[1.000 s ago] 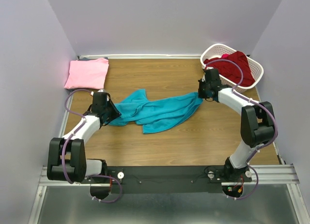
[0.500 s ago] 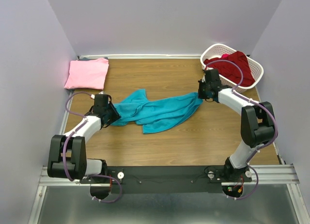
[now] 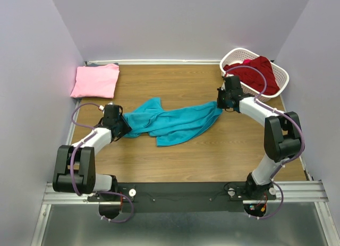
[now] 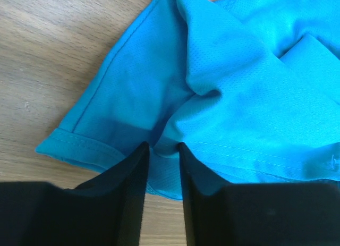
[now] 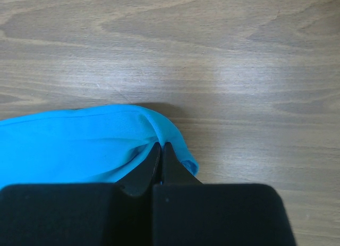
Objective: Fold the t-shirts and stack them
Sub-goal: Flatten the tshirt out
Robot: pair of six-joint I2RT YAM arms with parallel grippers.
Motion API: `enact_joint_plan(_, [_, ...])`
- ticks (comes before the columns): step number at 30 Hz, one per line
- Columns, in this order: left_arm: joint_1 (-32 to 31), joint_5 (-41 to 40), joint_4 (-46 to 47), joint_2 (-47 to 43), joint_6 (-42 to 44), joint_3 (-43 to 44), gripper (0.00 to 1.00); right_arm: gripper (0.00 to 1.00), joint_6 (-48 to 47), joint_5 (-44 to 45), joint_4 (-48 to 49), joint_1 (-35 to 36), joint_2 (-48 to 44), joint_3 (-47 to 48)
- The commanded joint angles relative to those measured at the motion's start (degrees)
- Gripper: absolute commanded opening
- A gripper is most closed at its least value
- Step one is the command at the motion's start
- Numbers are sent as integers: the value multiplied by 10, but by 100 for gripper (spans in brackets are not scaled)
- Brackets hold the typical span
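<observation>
Here we judge the work to be at the spreading step: the teal shirt (image 3: 175, 124) lies rumpled across the middle of the surface (image 3: 175, 81), drawn out sideways between the two arms, and it is not yet flat enough to fold.

The left tool (image 4: 163, 147) is at the shirt's left end. Its fingers are narrow, with a bunched fold of cloth near the hem between them but not yet gripped. The right tool (image 5: 159, 146) is at the opposite end with its fingers pressed together on a thin edge of the cloth.

The pink shirt (image 3: 95, 80) sits folded at the far left corner, which we take to be the start of the stack. The dark red shirt (image 3: 260, 70) hangs over the basket (image 3: 285, 76) at the far right, so by our reckoning more than one shirt is done, one is in hand and more than one is waiting.

The next move calls for the left tool to close and both arms to pull apart evenly and lay the cloth down smooth, without either grip slipping off its thin hem.

We can read no brand, label or writing. A small pale mark shows on the cloth at the right edge of the left wrist view, but it is too small to make out.
</observation>
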Motion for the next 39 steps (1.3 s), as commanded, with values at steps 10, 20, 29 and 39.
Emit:
enact_joint_plan(10, [-1, -14, -29, -40, 10, 31, 0, 1, 8, -4, 10, -3, -14, -6])
enact_joint_plan(20, [1, -95, -97, -89, 40, 157, 0, 1, 0, 1, 8, -4, -37, 14])
enact_joint_plan(29, [27, -121, -139, -81, 72, 375, 0, 1, -51, 40, 0, -4, -100, 111])
enact_joint_plan(39, [36, -137, -140, -111, 143, 664, 0, 1, -119, -21, -3, -4, -213, 227])
